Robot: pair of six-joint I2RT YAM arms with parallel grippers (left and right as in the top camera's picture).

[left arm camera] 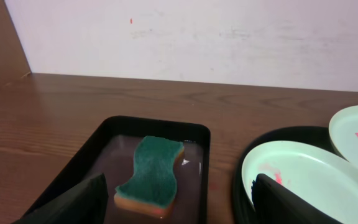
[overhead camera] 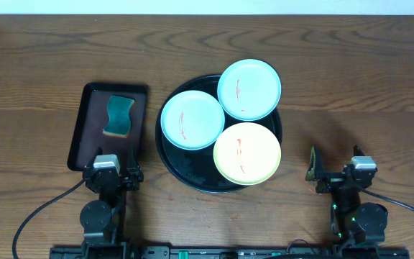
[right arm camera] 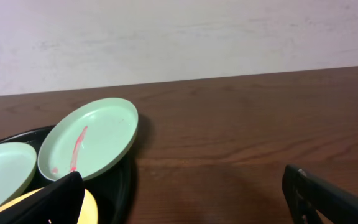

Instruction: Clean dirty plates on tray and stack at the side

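We look down on a wooden table. In the middle sits the big round black tray. All three plates are on it, and none is stacked at the side yet.

The first blue-green plate lies at 9 o'clock on the tray. The second blue-green plate lies at 1 o'clock and sticks out past the rim. The yellow plate lies at 5 o'clock and pokes over the rim a little too. The three plates touch each other near the middle of the tray. In the right wrist view, the second blue-green plate looks tipped up on one side. Each plate has a thin red smear on it.

At 9 o'clock from the black tray, just beside it, is a smaller brown tray with four corners. A sponge with a green top lies in it, toward its 12 o'clock end. The bottom of this tray looks shiny and wet in the left wrist view.

The left gripper hangs at the 6 o'clock end of the brown tray. Its jaws are spread wide and hold nothing.

The right gripper is at 4 o'clock from the black tray, over bare wood and apart from the plates. Its jaws are spread wide too, and hold nothing.

A pale wall stands behind the table.
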